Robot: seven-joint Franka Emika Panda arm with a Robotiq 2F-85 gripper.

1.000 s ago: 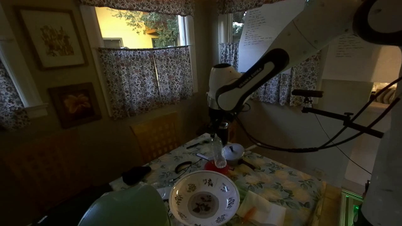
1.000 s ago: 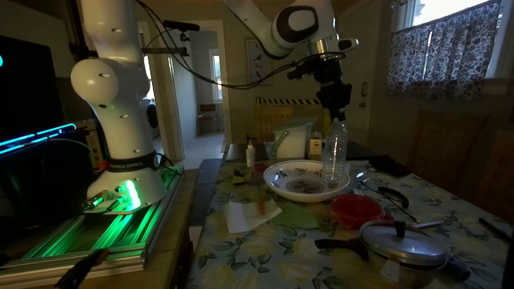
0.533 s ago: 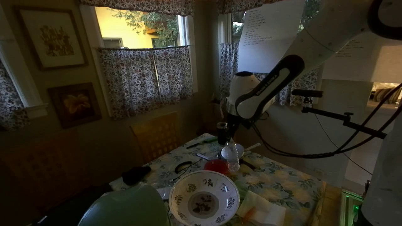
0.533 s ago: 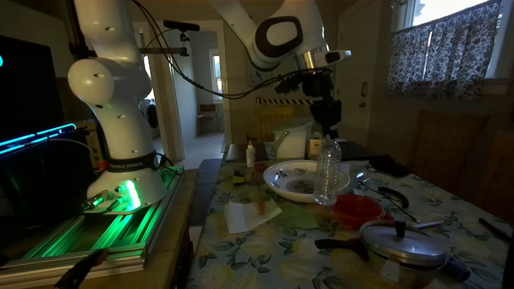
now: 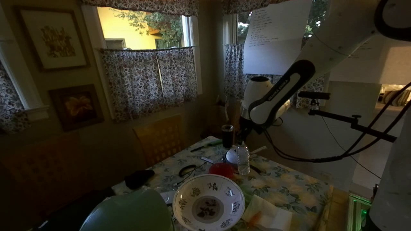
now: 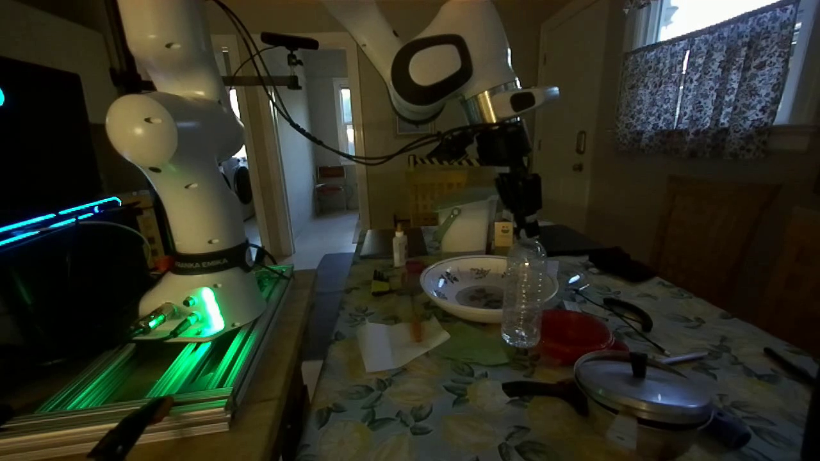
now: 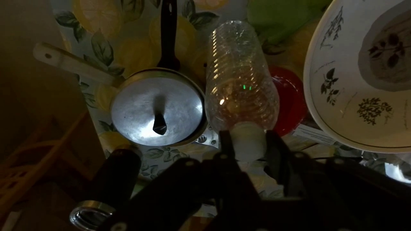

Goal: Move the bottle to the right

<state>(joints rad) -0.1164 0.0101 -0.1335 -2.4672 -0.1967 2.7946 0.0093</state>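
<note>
Fingers (image 7: 227, 144) grip the bottle (image 7: 240, 73) at its top, beside the red bowl (image 6: 580, 334), near the pan (image 6: 647, 397) — base contact unclear — so lower it upright, loosening only once the counter (image 6: 448, 410) bears it.

From here the white arm (image 6: 435, 68) arches in from the left. Its hand (image 7: 249, 141) hangs downward, fingers (image 7: 274, 146) clamped.

The bottle (image 7: 240, 69) is clear, glossy plastic, its side ribbed. The saucepan lid (image 7: 179, 112) is smooth, shiny metal; the plant-printed bowl (image 7: 346, 75) looks like glazed ceramic, the red bowl (image 6: 580, 336) like smooth plastic with a gloss. Curtains (image 5: 128, 83): gathered cloth; handwritten sheet (image 5: 273, 56): matt paper; lattice-backed chair (image 5: 159, 138): wood.
</note>
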